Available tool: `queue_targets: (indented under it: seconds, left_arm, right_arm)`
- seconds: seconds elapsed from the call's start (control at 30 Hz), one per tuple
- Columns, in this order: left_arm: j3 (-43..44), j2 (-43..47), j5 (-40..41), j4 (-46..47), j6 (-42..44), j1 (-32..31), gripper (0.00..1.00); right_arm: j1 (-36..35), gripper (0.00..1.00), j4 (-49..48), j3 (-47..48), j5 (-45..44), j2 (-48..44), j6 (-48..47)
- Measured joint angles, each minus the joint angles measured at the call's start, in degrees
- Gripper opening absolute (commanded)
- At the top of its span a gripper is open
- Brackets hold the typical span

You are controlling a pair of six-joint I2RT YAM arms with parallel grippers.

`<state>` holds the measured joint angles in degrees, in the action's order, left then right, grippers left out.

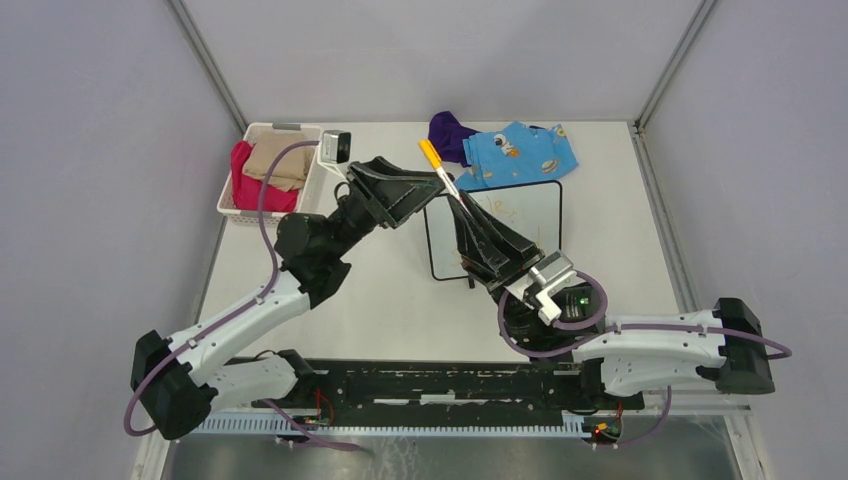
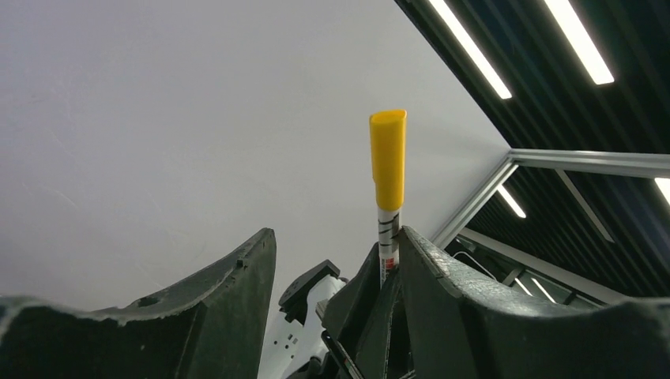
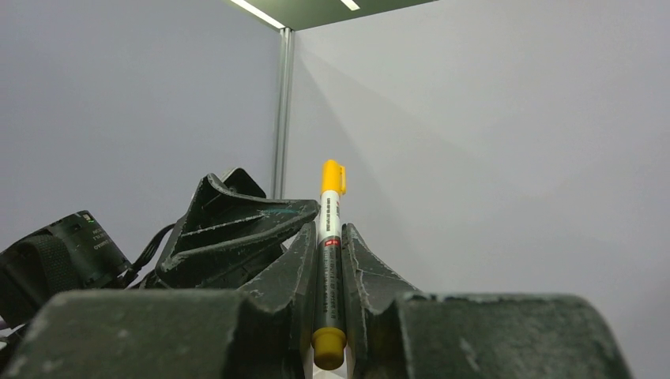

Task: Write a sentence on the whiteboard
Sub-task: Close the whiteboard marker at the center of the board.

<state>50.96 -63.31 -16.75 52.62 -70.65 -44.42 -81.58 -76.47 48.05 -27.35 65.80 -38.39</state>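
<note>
The small rectangular whiteboard (image 1: 535, 225), white with a thin black frame, lies flat on the table near the middle, a little right of centre, with faint orange handwriting (image 1: 503, 212) on it (too small to read here). Over its left edge the right gripper (image 3: 328, 260) is clamped on the barrel of a white marker with a yellow cap (image 1: 446, 178), whose long axis slants toward the far-left corner, cap end leading. That cap end points up past the left gripper (image 2: 336, 241), whose fingers stand wide apart holding nothing, so any pull on the cap would likely run along that axis.
</note>
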Motion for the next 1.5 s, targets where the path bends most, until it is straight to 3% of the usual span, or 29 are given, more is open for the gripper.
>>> queue_targets:
  seconds: [0.27,0.53,1.07,1.17,1.3,1.5]
  left_arm:
    - [0.1,1.7,-0.2,-0.6,-0.1,3.2,0.64]
    - [1.0,-1.2,-2.6,5.1,-2.6,3.2,0.6]
    - [2.4,-3.9,-6.2,10.3,-4.8,3.2,0.31]
    - [2.4,-4.3,-6.4,11.0,-5.0,3.2,0.31]
    - [2.4,-4.5,-6.4,11.3,-5.7,3.2,0.41]
    - [2.4,-4.5,-6.4,11.9,-5.9,3.3,0.39]
  right_arm:
    - [0.2,0.0,0.7,0.0,0.4,-0.8,0.2]
    - [0.2,0.0,1.1,0.0,0.4,-0.9,0.7]
    - [0.2,0.0,2.0,0.0,0.0,0.7,1.0]
    - [0.2,0.0,2.0,0.0,0.0,0.7,1.0]
    - [0.2,0.0,1.9,0.0,-0.3,0.8,1.0]
    - [0.2,0.0,1.0,0.0,-0.7,0.8,0.9]
